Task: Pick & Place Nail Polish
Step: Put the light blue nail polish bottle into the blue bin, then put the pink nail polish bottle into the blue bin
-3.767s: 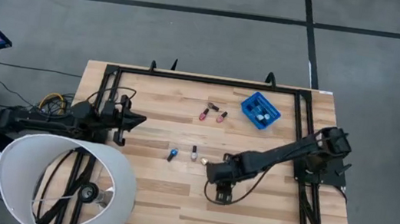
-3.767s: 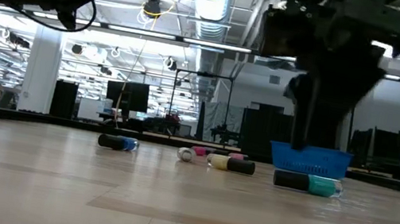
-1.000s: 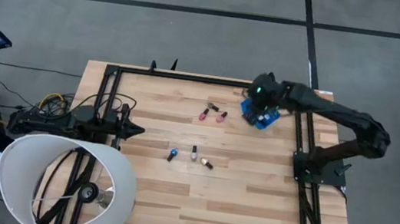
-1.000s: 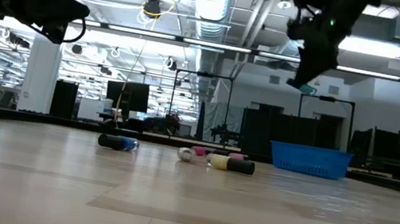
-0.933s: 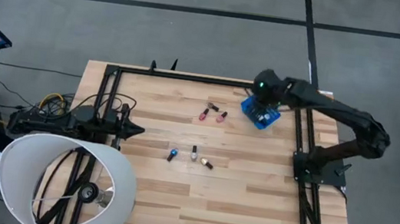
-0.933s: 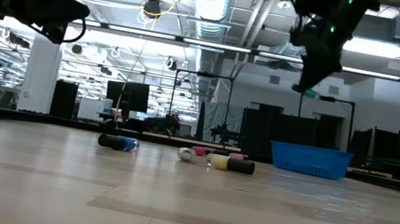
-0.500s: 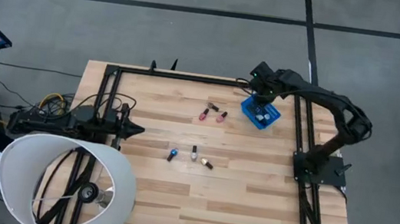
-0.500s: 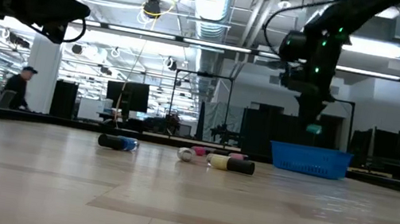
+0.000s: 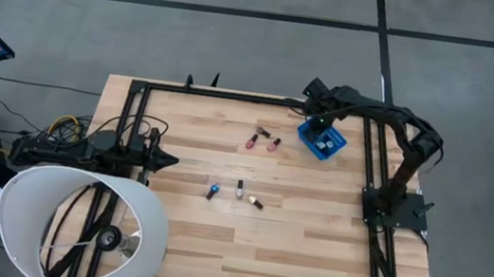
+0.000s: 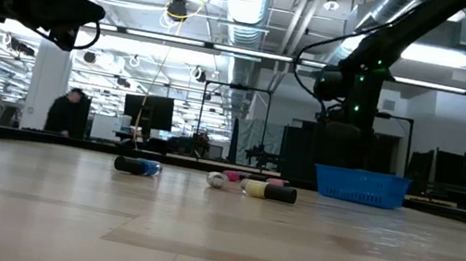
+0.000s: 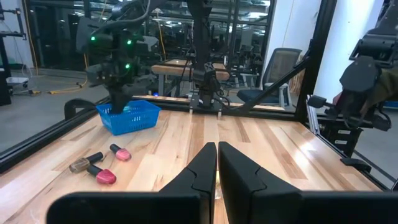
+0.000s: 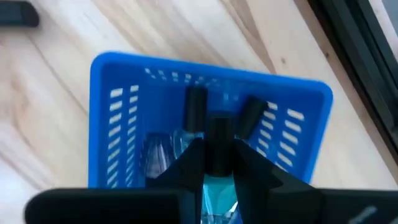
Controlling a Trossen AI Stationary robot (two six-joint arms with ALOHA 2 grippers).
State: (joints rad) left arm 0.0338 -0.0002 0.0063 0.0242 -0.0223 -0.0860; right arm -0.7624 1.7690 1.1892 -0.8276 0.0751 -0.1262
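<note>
My right gripper (image 9: 316,127) hangs over the blue bin (image 9: 333,148) at the table's far right, pointing down, shut on a teal nail polish bottle (image 12: 218,198). The bin (image 12: 112,134) holds other bottles with dark caps (image 12: 196,104). Loose bottles lie on their sides on the table: two pink ones (image 9: 252,141) (image 9: 274,144), a dark one (image 9: 264,132), a blue one (image 9: 212,191), a pale one (image 9: 240,190) and a dark one (image 9: 256,202). My left gripper (image 9: 173,157) waits shut at the table's left, pointing level. My right gripper pinches the bottle's teal body (image 12: 217,186) between its two fingers (image 12: 189,163), coming from above and pointing down. The bottle lies across the fingers, its dark cap (image 12: 217,144) pointing sideways. Whether it hangs clear of the bottles below cannot be told.
A dark metal frame (image 9: 233,96) runs along the table's far edge and both sides. A white lamp shade (image 9: 73,226) stands over the near left corner. The middle of the wooden table (image 9: 243,243) lies bare in front of the loose bottles.
My right gripper has come down with the teal bottle from high above the bin to just over it, tipping until it points straight down. Its arm has folded back toward the table's right edge. The loose bottles have stayed put.
</note>
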